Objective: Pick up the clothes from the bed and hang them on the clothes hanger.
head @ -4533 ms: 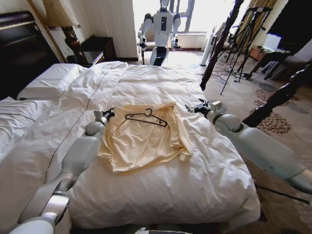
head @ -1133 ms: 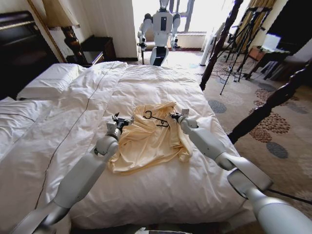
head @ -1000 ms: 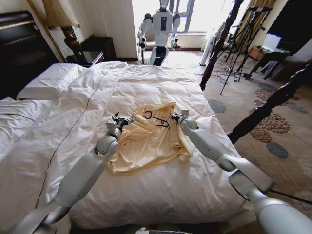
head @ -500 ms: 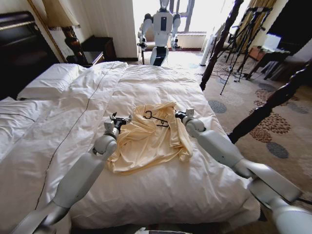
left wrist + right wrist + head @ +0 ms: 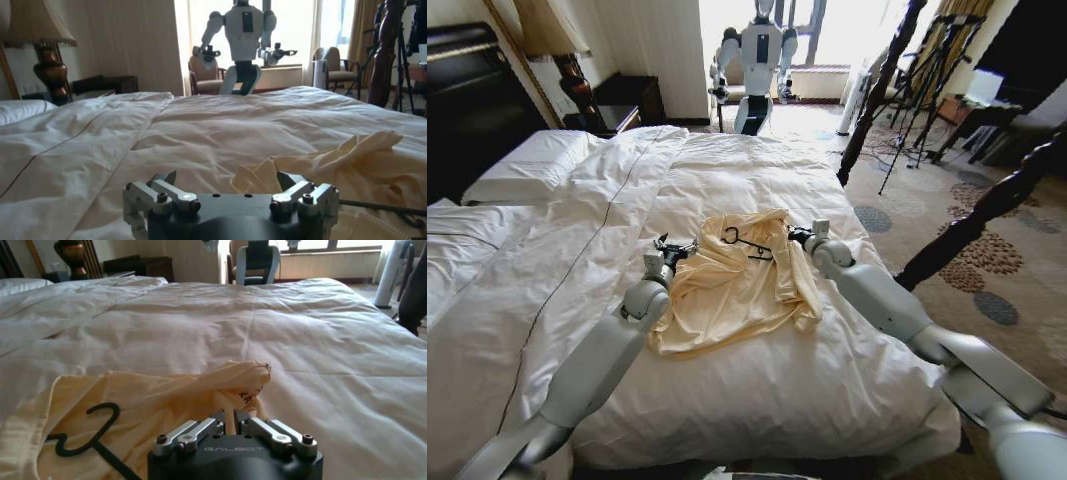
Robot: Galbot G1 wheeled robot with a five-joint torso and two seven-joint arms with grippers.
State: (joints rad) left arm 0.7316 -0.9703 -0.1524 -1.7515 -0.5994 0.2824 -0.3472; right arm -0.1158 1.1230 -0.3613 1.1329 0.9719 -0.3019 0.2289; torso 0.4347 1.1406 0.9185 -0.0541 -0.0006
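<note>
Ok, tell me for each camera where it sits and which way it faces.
Head view: on the robot's head, looking forward and down over the bed; both arms reach to the yellow shirt, left gripper, right gripper.
Left wrist view: on the left arm, facing across the duvet toward the window; the open left gripper beside the shirt's edge.
Right wrist view: on the right arm, low over the bed; the right gripper pinches shirt fabric.
Shared: head and right wrist views both show the black wire hanger on the shirt.
</note>
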